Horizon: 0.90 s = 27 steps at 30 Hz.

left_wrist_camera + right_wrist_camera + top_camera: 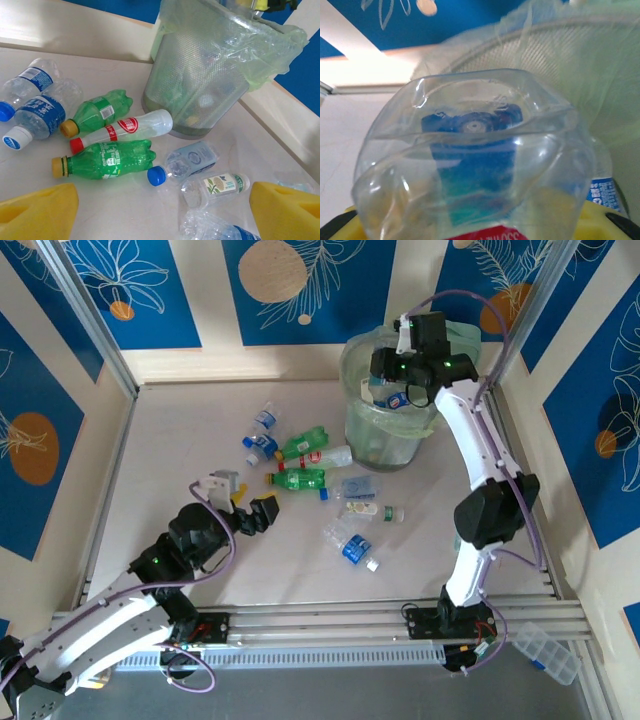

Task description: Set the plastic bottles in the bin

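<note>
Several crushed plastic bottles lie mid-table: two green ones [300,479] [303,443], a red-capped one [325,457], clear blue-labelled ones [258,447] [350,543] and a small clear one [372,511]. My left gripper [250,512] stands open just left of them. In the left wrist view its yellow fingers [37,215] flank bare table before the green bottle [107,159] and a blue-capped bottle [187,161]. My right gripper [405,390] is opening around a clear blue-labelled bottle [470,160] over the bin [390,425]. The bin's mesh wall [560,45] rises behind the bottle.
The bag-lined bin [200,75] stands at the back right, close to the side rail. A clear compartment box [545,652] lies off the table's front right corner. Metal rails run along the front edge [330,625]. Another blue-labelled bottle [602,192] lies inside the bin.
</note>
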{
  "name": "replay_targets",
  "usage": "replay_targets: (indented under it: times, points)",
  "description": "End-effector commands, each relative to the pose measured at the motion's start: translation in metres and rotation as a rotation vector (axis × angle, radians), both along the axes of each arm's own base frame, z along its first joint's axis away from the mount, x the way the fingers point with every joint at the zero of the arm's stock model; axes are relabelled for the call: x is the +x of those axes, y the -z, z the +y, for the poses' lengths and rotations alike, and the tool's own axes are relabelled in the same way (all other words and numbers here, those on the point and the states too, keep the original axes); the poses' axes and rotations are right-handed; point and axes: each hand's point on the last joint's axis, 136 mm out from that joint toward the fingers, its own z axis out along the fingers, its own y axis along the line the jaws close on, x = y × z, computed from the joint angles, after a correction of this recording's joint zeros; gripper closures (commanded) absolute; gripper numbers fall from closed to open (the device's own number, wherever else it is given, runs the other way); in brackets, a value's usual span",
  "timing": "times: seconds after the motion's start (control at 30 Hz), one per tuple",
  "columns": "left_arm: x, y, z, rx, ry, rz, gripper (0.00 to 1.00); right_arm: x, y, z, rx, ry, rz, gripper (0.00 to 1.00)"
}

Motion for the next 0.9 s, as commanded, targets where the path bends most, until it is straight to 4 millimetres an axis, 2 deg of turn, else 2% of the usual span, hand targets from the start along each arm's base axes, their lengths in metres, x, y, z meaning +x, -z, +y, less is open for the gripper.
replay_targets:
  times: [0.0,0.23,0.5,0.63,0.73,0.87]
  points:
    - [0.002,0.003,0.008,0.009,-0.038,0.0,0.12,-0.008,0.026,0.014,-0.004,-0.082,0.12,0.55]
    - [0.004,0.005,0.009,0.022,-0.051,0.009,0.12,0.001,0.072,0.026,-0.05,-0.131,0.241,0.5]
    - [0.005,0.007,0.012,0.031,-0.071,0.014,0.11,0.007,0.103,0.029,-0.094,-0.145,0.309,0.43]
    - [0.005,0.006,0.016,0.03,-0.086,0.009,0.1,0.006,0.091,0.029,-0.105,-0.138,0.271,0.36]
    - [0.005,0.006,0.017,0.03,-0.091,0.009,0.1,0.003,0.067,0.03,-0.09,-0.135,0.213,0.3]
    - [0.005,0.005,0.017,0.028,-0.091,0.006,0.09,-0.002,0.036,0.029,-0.085,-0.121,0.143,0.28]
